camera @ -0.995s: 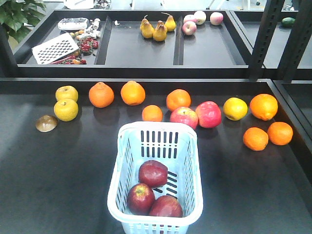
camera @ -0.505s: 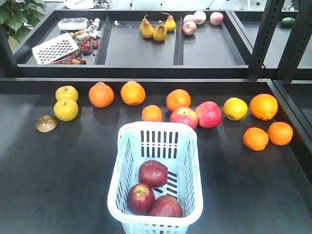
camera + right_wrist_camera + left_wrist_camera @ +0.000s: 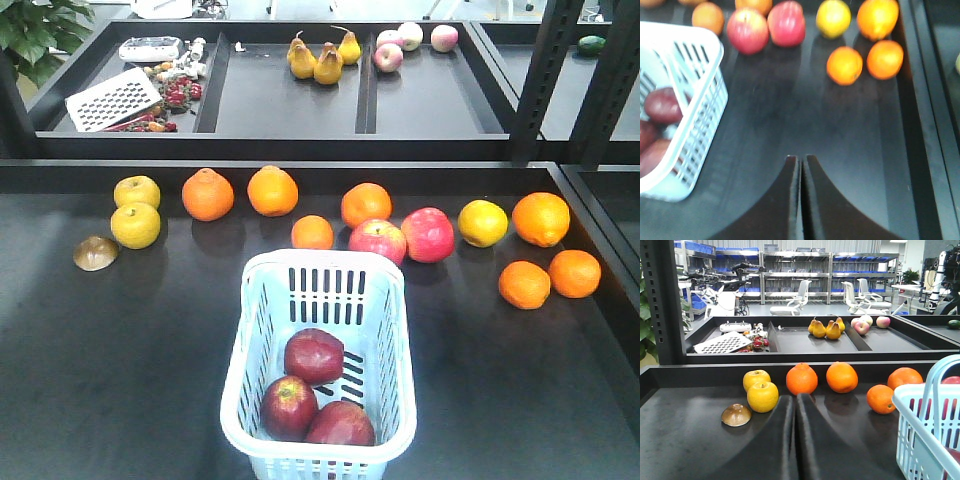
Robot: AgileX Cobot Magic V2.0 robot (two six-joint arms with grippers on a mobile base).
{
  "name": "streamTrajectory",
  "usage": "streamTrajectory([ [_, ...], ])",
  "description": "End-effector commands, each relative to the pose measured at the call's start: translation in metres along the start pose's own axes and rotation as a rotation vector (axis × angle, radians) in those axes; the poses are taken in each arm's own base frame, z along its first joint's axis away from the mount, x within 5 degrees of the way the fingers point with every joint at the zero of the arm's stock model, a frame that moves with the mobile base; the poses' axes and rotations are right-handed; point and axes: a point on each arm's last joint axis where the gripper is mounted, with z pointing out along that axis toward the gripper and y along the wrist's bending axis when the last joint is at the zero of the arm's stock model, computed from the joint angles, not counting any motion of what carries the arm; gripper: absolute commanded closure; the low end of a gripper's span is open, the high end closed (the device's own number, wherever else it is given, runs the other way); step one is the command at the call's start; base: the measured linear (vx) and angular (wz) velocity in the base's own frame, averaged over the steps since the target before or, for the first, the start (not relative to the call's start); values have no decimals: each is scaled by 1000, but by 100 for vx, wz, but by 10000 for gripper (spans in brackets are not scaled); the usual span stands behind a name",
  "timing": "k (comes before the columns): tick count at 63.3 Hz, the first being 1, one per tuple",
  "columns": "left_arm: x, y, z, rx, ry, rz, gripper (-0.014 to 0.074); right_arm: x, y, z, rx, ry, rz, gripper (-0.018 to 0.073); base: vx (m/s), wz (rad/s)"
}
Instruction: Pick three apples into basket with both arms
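Already three apples [image 3: 314,357] in basket [image 3: 390,300] on surface. Left hand [image 3: 795,405] closed empty, basket to its right; right hand [image 3: 801,165] closed empty, basket to its left (no pick left, judging).

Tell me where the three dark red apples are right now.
In the front view all three apples lie clustered in the near end of the basket, at bottom centre, in front of the row of oranges and pink-red apples.
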Motion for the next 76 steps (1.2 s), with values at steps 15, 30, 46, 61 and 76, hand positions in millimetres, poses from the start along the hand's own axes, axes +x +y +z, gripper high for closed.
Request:
streamTrajectory([
  [15,-4,0,-1,6,-75,-17,603,74,2,16,46,-508,23,568,0,0],
  [30,-4,0,-1,6,-75,-17,603,120,3,42,43,-621,86,568,0,0],
  [46,-4,0,-1,6,-75,-17,603,120,2,42,56,-627,90,568,0,0],
  [61,-4,0,-1,6,-75,-17,603,120,2,42,47,-628,111,568,0,0],
  [76,-4,0,-1,6,-75,-17,603,120,2,42,47,-628,111,568,0,0],
])
